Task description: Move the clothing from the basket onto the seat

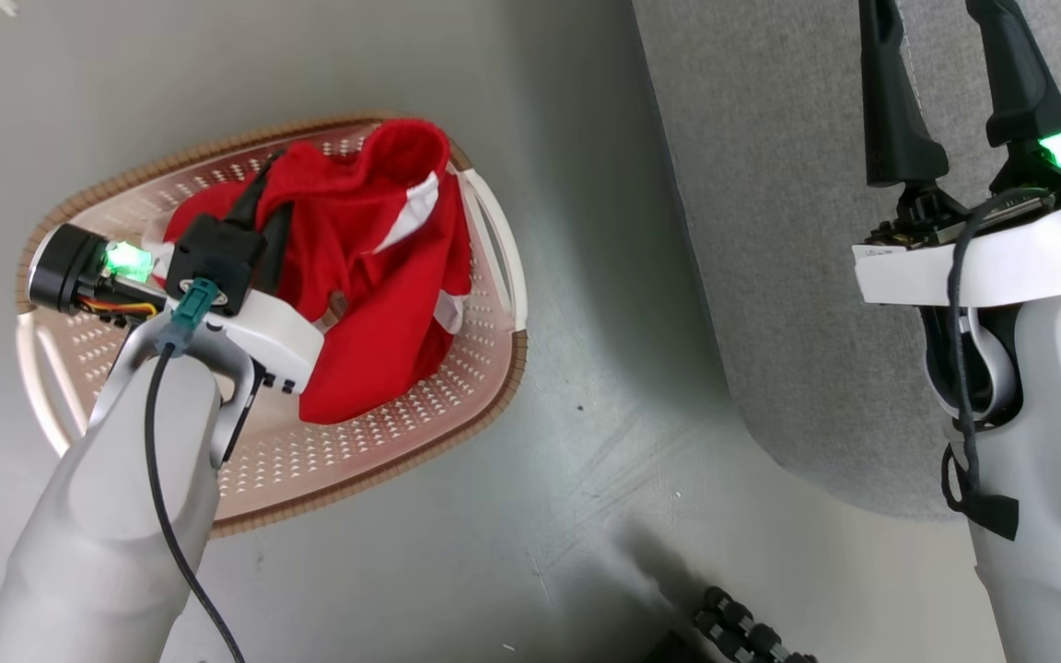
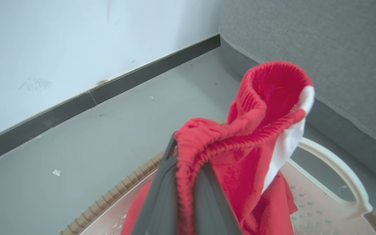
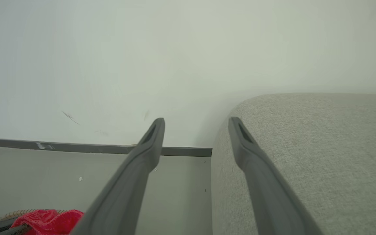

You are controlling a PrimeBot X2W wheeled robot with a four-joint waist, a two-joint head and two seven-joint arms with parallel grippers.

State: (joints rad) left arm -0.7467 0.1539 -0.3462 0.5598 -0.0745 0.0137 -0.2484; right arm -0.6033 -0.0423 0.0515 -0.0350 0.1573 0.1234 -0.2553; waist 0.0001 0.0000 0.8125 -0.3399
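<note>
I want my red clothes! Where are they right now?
In the head view the red clothing is on the left, bunched in the basket, its ribbed edge pinched in the left hand; the grey seat lies to its right.

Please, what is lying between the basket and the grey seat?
A strip of bare grey floor lies between the basket and the seat, with nothing resting on it. The head view shows this.
</note>
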